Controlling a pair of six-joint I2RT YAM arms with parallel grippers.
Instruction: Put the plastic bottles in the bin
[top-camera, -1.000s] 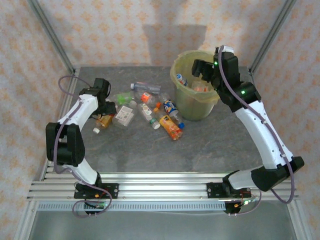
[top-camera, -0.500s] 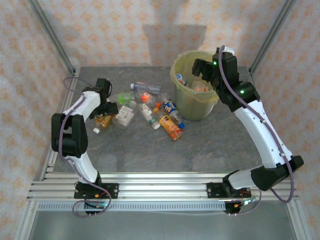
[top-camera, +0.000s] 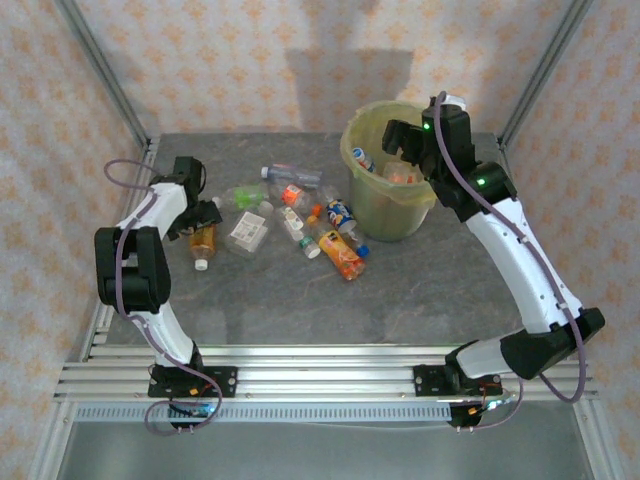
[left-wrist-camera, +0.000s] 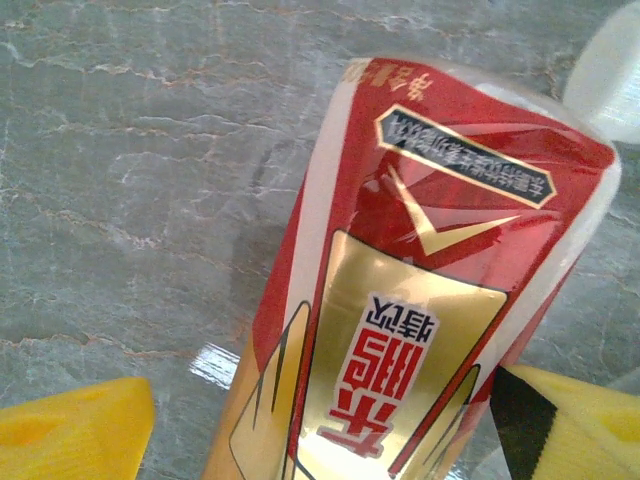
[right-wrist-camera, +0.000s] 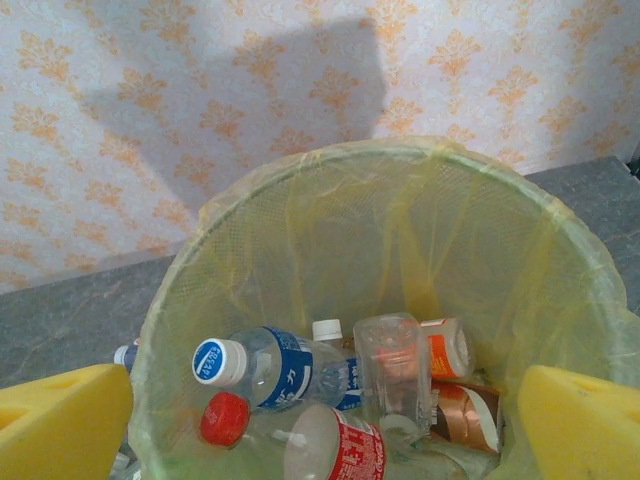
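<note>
Toward nine o'clock on the desk (top-camera: 300, 300), straddling a red-and-gold-labelled bottle (left-wrist-camera: 400, 300) with the left claw (left-wrist-camera: 320, 425): fingers wide, not yet clamped, bottle's long axis running six to one o'clock in the wrist view. Far nearer than the right claw (top-camera: 398, 140), hanging wide and empty over the bin (top-camera: 385, 215) at two o'clock. Desk edge close at nine; open room at six, other bottles (top-camera: 300, 215) crowding three o'clock.

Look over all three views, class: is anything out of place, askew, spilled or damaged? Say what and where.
Several plastic bottles lie scattered on their sides across the table, left of the bin, pointing every way; some look crushed. The bin stands upright, with other bottles inside. No liquid spill shows.
</note>
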